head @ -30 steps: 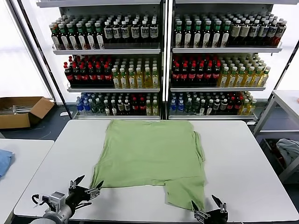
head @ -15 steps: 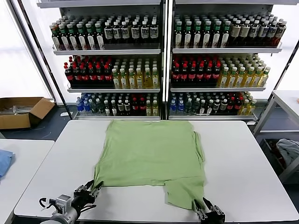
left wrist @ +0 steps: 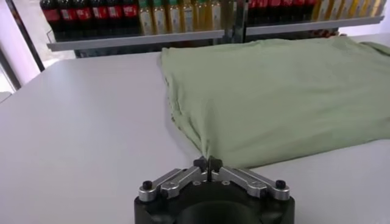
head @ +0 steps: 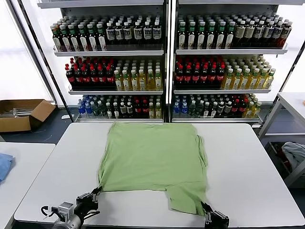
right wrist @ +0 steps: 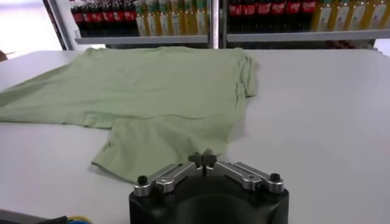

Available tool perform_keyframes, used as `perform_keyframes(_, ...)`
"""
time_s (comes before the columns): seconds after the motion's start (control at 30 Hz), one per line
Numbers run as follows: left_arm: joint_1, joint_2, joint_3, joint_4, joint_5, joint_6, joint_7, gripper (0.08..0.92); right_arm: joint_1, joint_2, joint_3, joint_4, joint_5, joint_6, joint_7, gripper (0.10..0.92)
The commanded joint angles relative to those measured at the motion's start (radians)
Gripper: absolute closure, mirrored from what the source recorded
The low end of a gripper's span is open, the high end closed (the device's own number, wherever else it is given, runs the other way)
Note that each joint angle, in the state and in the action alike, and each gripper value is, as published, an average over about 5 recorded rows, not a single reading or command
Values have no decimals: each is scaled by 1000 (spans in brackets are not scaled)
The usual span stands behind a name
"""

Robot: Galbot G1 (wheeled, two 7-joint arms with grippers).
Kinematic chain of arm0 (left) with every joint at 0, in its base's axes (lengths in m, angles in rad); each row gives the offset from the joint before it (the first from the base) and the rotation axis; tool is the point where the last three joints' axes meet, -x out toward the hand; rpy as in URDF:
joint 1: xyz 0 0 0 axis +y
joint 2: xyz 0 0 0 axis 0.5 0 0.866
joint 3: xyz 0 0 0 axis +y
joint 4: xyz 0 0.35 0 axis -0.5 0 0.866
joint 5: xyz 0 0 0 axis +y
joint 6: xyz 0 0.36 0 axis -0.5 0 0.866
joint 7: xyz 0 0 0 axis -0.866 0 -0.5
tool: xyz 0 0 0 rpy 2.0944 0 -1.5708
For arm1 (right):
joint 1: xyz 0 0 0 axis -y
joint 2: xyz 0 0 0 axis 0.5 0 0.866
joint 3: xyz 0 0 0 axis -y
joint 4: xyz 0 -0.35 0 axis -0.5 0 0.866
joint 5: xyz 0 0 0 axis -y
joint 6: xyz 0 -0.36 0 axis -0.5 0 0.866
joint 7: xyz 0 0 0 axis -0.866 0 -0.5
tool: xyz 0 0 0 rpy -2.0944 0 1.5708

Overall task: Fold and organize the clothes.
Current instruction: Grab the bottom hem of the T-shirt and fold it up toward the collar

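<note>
Green fabric covers the middle of the white table: the shirt lies spread flat, its far edge toward the drink shelves behind the table and its near edge toward the robot. One part of the shirt hangs lower than the rest at the near right, reaching closer to the table's front edge, and a small fold shows along the right side.

At the shirt's near left corner sits the left gripper. Its wrist view shows the fingers pressed together, with the corner of the cloth drawn up into a point between them, so the gripper is closed on the shirt. The fabric next to that corner is slightly gathered and raised off the table.

At the near right corner of the shirt, close to the table's front edge, sits the right gripper. Its wrist view shows the fingers closed tight at the tip of the lower flap, pinching the edge of the shirt.

Left of the table stands a second table bearing a blue cloth, and beyond it a cardboard box rests on the floor. Right of the table, a pale bundle lies lower down.
</note>
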Motion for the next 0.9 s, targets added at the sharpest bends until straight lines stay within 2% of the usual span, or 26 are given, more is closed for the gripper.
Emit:
perform_keyframes(0.03,25,-7,-24,-74,8,-4,-8,906,-25,13,4,6,7,47,-43,920)
perform_keyframes(0.37,133,-21,-80,-206,20,-5,-1,906,-192,-2,60,69,79,136,-162,920)
perform_keyframes(0.5,152,-20,-79,-228,20,-5,4,906,-190,-11,69,59,96,146,-145,904)
perform_keyframes(0.73,118,-17,-58,-199,22,-5,3,906,-76,-1,34,20,7,36,16,724)
perform_keyframes(0.9,116,-15,-56,-193,21,-6,5,906,-8,-12,10,0,-88,-20,51,577)
